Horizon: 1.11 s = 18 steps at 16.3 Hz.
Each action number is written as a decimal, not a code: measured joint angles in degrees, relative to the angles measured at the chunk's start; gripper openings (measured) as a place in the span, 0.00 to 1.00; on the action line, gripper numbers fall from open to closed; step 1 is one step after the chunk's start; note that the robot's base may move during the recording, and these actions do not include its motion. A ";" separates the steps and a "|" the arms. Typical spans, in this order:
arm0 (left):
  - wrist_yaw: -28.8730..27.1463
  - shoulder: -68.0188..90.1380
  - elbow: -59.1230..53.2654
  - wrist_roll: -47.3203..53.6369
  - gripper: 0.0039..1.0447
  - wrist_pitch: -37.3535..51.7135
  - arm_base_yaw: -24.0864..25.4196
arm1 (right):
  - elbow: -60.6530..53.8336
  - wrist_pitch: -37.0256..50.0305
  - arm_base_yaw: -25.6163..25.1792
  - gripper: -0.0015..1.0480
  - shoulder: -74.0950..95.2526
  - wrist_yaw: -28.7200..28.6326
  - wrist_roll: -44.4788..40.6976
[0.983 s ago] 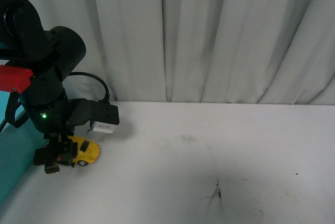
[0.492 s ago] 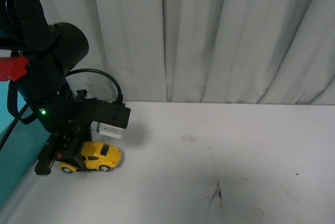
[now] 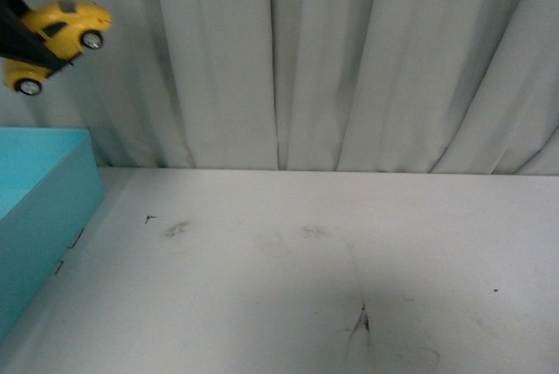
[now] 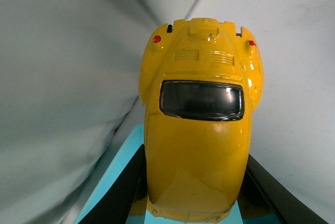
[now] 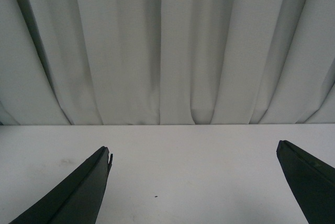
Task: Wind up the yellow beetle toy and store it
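The yellow beetle toy (image 3: 59, 35) is held high in the air at the top left of the front view, tilted tail-up, above the teal box (image 3: 39, 208). My left gripper (image 3: 26, 46) is shut on it; only dark finger parts show at the frame's edge. In the left wrist view the toy (image 4: 201, 130) fills the middle, seen from above, clamped between two black fingers (image 4: 118, 192), with the teal box (image 4: 118, 182) beneath it. My right gripper (image 5: 193, 156) is open and empty over the white table (image 5: 183, 171); it is out of the front view.
The teal box stands at the table's left edge. The white table (image 3: 332, 269) has a few dark scuffs (image 3: 364, 322). A grey-white curtain (image 3: 349, 59) hangs along the back.
My left arm has lifted the toy from the table surface to high above the teal box. The arm's body has left the front view, uncovering the box.
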 joint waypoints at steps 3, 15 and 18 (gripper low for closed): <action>-2.58 -5.07 -5.79 -8.04 0.38 7.85 7.96 | 0.00 0.02 0.00 0.94 0.00 -0.02 0.00; -22.16 2.32 -29.77 -19.30 0.38 27.17 17.07 | 0.00 0.02 0.00 0.94 0.00 -0.02 0.00; -24.55 6.51 -29.66 -21.90 0.38 30.75 16.70 | 0.00 0.00 0.00 0.94 0.00 -0.02 0.00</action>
